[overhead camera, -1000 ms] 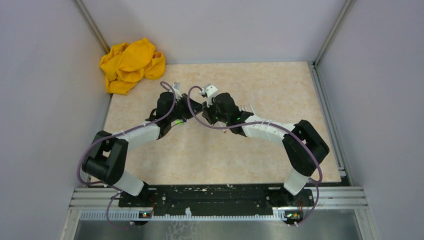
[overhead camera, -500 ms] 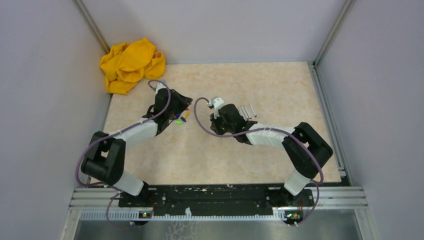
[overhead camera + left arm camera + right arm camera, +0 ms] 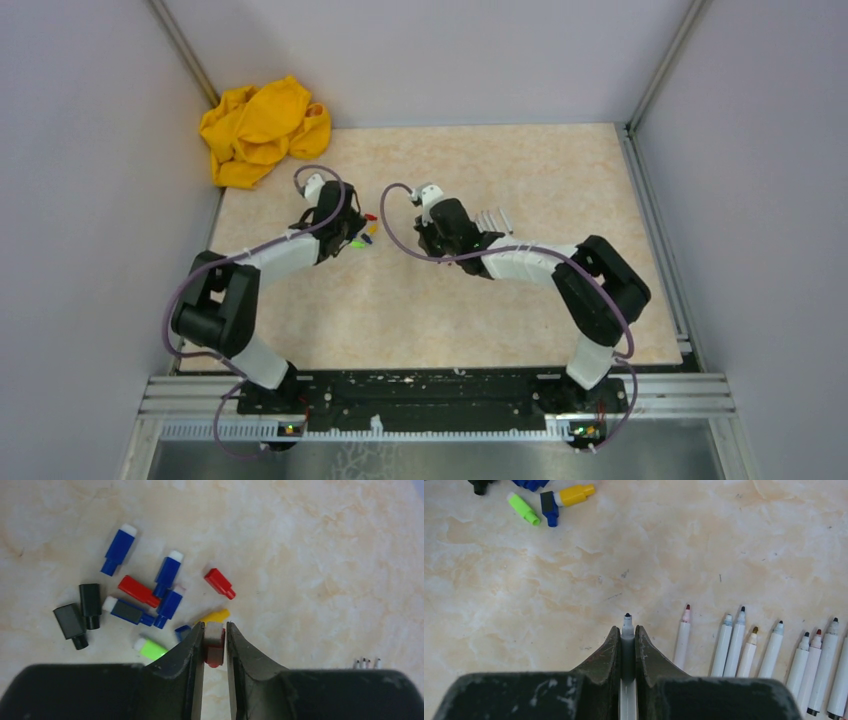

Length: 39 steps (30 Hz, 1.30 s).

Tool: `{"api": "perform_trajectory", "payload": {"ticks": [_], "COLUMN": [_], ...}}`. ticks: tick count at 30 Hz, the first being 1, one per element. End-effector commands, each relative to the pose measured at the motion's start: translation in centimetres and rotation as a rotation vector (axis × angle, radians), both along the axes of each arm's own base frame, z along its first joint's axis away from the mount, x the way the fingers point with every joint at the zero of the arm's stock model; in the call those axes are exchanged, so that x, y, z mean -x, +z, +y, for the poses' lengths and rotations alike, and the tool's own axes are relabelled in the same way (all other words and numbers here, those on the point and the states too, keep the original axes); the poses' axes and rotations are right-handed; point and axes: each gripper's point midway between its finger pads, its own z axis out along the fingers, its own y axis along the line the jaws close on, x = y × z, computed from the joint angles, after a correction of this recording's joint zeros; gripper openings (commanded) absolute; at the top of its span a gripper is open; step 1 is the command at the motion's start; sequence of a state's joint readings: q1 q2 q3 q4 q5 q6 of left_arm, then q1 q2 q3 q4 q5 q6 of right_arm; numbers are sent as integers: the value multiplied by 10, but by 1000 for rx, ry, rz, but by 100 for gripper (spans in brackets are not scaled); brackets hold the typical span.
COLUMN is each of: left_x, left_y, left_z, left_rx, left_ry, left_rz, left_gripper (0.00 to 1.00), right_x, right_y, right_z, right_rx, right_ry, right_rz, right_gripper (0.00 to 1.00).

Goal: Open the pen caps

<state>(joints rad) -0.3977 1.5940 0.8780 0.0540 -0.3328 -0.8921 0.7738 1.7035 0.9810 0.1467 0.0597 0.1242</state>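
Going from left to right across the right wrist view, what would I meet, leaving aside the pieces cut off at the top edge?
Green cap → dark blue cap → yellow cap → marker clamped in the right gripper → row of uncapped markers.

White-black arms [image 3: 285,262] — looping purple cables [image 3: 384,212]; black tapered tool fingers [image 3: 185,665].

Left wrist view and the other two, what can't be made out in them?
- Left wrist: the fingers hide most of the red cap in the left gripper and half of a blue cap.
- Right wrist: the held marker shows only its tip past the right gripper; the gripper body and frame edges cut off the marker row.
- Top external: the loose caps are too small to count; the wrists cover both grippers' fingers.
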Motion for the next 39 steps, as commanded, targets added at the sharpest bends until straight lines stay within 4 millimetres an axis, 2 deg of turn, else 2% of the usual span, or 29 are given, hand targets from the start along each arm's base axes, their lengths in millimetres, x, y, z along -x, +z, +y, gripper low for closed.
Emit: {"api": "perform_trajectory", "payload": {"ticks": [1, 7, 11, 16, 21, 25, 30, 33, 35, 39], "left_x": [9, 8, 7, 7, 8, 11, 15, 16, 17, 20], "left_y": [-25, -32, -32, -19, 2, 11, 16, 19, 25, 43], "left_z": [16, 18, 19, 18, 16, 16, 14, 14, 15, 19], "left_rx": [-79, -89, -92, -69, -44, -28, -17, -17, -21, -38], "left_ry": [53, 69, 76, 74, 62, 60, 54, 49, 46, 43], "left_rz": [64, 74, 74, 41, -10, -36, -50, -55, -67, -100], "left_gripper": [30, 38, 38, 41, 52, 58, 68, 72, 81, 92], "right_x": [-18, -23, -27, -34, -38, -41, -42, -43, -43, -44], "right_y": [2, -11, -19, -26, -41, -48, -52, -44, -35, -20], "right_z": [4, 6, 3, -2, -6, -11, -17, -16, -14, -13], "right_rx": [-5, 18, 41, 76, 119, 145, 170, 157, 139, 121], "right_ry": [-39, -42, -64, -92, -110, -123, -139, -135, -129, -129], "right_rz": [-27, -16, -20, -39, -42, -52, -62, -79, -92, -108], "right_gripper": [0, 0, 0, 0, 1, 8, 22, 33, 39, 45]}}
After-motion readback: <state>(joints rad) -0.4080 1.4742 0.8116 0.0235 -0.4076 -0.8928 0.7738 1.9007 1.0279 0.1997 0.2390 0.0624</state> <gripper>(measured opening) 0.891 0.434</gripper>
